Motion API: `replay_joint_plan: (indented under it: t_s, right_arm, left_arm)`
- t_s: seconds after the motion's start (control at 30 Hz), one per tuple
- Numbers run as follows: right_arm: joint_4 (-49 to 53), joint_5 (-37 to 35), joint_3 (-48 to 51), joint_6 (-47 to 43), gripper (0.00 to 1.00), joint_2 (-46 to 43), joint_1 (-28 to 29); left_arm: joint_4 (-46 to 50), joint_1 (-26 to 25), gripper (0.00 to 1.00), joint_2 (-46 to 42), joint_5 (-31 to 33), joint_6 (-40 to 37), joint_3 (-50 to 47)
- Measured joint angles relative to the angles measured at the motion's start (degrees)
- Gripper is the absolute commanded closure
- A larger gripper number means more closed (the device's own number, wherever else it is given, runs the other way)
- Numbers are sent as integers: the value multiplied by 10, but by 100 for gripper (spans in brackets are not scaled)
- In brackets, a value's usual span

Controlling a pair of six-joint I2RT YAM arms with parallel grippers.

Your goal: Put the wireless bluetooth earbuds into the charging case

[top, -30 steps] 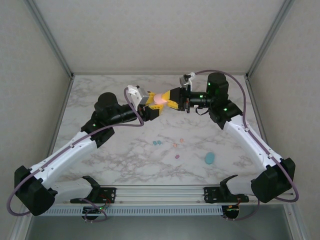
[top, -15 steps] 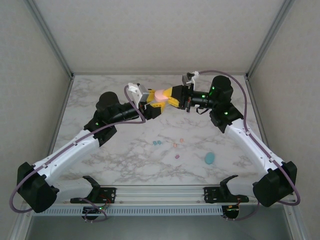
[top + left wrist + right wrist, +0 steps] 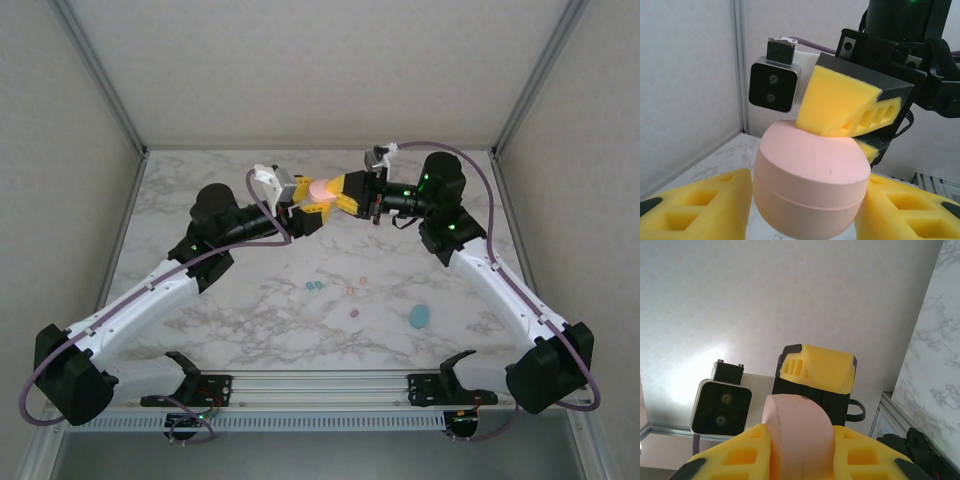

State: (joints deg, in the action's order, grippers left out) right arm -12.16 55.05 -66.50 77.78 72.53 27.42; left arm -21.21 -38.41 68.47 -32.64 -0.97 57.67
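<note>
One peach-pink oval plastic charging case (image 3: 320, 188) is held in the air at the upper middle of the top view. One teal oval plastic case (image 3: 419, 317) lies lower right. Five tiny pastel plastic earbuds (image 3: 350, 291) lie near the centre: two teal, two peach, one purple. The white marbled table (image 3: 250, 330) has pale grey walls (image 3: 60, 200) around it. Both arms reach inward and meet above the table. The right gripper (image 3: 338, 190) pinches the pink case. The left gripper (image 3: 805, 197) flanks its lower half; whether it clamps, I cannot tell.

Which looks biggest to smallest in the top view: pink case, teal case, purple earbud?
Pink case and teal case: look alike; the pink one is held up nearer the camera, so unranked.
Purple earbud: clearly smallest.
</note>
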Motion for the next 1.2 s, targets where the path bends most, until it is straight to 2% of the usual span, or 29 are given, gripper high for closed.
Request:
replay_joint_plan:
  t_s: [0.6, 0.9, 1.2]
  right_arm:
    - [9, -11, 1, -2, 91, 0, 1]
    - [21, -11, 1, -6, 91, 0, 1]
    - [23, -14, 1, -6, 89, 0, 1]
  left_arm:
    - [1, 0, 52, 7, -2, 0, 0]
    - [2, 0, 51, 7, -3, 0, 0]
    - [5, 0, 64, 7, -5, -1, 0]
